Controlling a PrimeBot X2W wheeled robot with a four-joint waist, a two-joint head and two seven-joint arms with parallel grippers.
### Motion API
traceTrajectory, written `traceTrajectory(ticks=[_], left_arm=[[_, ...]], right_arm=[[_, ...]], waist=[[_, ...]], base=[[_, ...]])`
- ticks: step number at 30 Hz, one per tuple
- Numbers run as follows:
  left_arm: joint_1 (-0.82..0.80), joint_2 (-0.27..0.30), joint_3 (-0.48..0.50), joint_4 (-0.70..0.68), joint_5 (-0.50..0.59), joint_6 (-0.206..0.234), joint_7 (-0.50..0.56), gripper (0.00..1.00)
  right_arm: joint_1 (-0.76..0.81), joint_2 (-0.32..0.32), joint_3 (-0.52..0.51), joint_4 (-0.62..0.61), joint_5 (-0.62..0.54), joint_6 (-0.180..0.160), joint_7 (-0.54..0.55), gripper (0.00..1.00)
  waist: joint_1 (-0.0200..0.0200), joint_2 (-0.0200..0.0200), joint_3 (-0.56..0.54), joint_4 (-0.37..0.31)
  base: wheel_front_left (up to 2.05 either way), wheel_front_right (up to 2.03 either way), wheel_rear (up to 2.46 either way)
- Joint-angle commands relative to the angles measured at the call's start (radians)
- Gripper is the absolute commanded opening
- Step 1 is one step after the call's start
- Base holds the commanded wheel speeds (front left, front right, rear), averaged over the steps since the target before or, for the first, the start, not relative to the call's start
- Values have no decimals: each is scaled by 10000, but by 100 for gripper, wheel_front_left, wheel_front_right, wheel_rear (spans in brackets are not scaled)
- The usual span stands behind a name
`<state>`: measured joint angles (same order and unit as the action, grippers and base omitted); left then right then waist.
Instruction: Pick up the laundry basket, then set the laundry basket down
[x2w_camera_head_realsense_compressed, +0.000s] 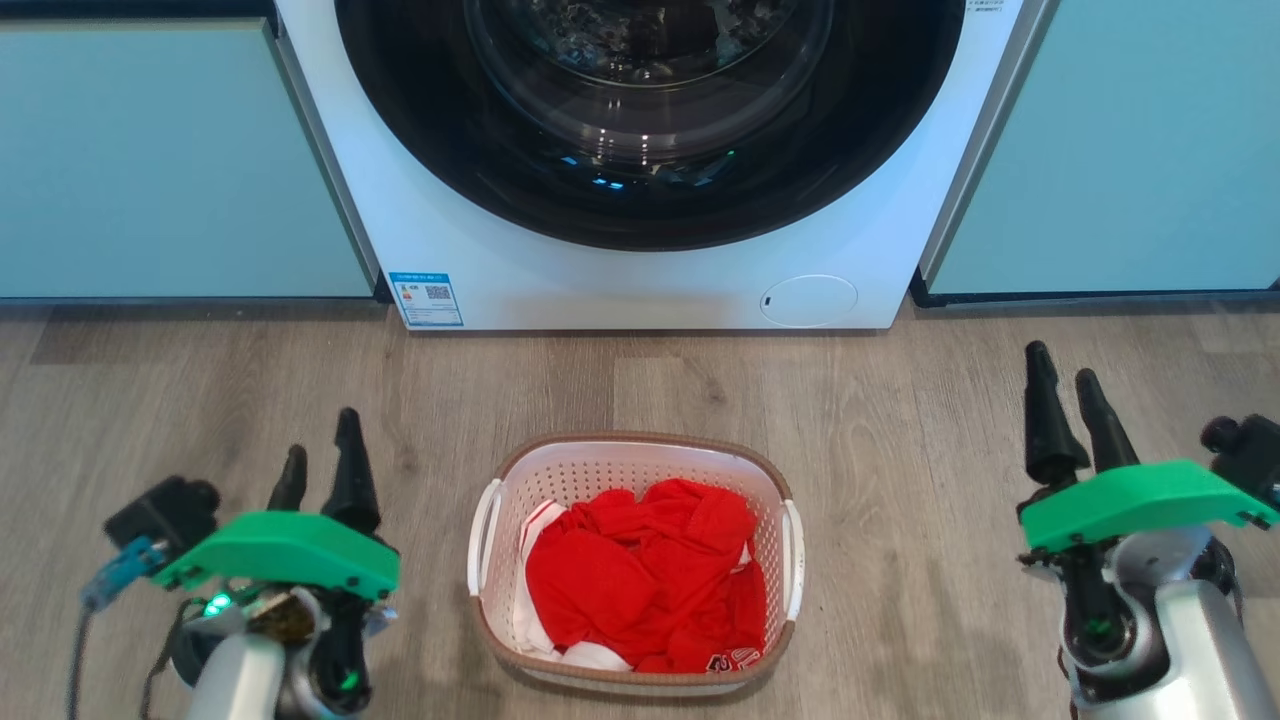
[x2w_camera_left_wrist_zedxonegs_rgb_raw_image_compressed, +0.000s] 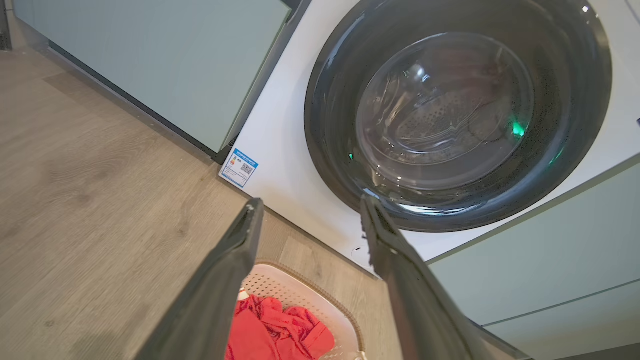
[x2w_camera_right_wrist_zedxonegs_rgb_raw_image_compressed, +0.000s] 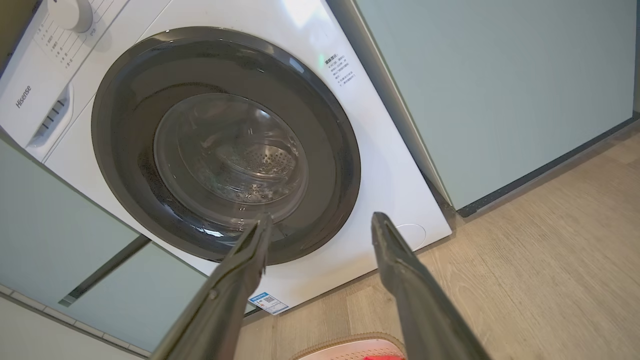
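Laundry basket (x2w_camera_head_realsense_compressed: 600, 468) sitting on the wood floor (x2w_camera_head_realsense_compressed: 900, 450) in front of the washing machine (x2w_camera_head_realsense_compressed: 560, 270), holding red clothes (x2w_camera_head_realsense_compressed: 640, 580), left gripper (x2w_camera_head_realsense_compressed: 321, 432) hovering beside its left handle, jaws spread wide and gripping nothing, right gripper (x2w_camera_head_realsense_compressed: 1061, 362) hovering well off its right side, likewise spread and empty

- We hold our left tool (x2w_camera_head_realsense_compressed: 320, 435) low at our left, jaws spread apart, empty, pointing forward.
- Our right tool (x2w_camera_head_realsense_compressed: 1062, 362) mirrors it at our right, likewise parted and empty.

The head view looks steeply down on the basket (x2w_camera_head_realsense_compressed: 600, 470) and washer (x2w_camera_head_realsense_compressed: 480, 250), while both low wrist views look forward and slightly down at the same washer's door (x2w_camera_left_wrist_zedxonegs_rgb_raw_image_compressed: 450, 115).
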<state>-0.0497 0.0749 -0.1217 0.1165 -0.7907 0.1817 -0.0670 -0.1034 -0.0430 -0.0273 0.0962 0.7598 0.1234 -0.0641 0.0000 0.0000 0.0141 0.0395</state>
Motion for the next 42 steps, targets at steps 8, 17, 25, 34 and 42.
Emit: traceTrajectory(ticks=[8,17,25,34,42], left_arm=[[-992,738,-1233,-89,1325,1046,-346,100],[-1321,1159,-2244,547,2314,1689,-581,100],[-1649,1340,-3086,833,2832,1850,-816,100],[-1683,1019,-2609,571,3181,1427,-1079,100],[-1586,500,-1768,-334,4149,949,-1314,100]], right_arm=[[-519,-259,584,-437,-1615,42,-375,100],[-481,-268,798,-106,-2625,47,-610,100],[-538,-320,1130,29,-3597,51,-845,100],[-600,-255,1244,222,-4090,56,-1108,100],[-690,-220,1350,-86,-4940,61,-1343,100]], waist=[[0,0,-17,-29],[0,0,-71,-60],[0,0,-88,-70],[0,0,-124,-32],[0,0,-120,-3]], base=[[0,0,0],[0,0,0],[0,0,0],[0,0,0],[0,0,0]])
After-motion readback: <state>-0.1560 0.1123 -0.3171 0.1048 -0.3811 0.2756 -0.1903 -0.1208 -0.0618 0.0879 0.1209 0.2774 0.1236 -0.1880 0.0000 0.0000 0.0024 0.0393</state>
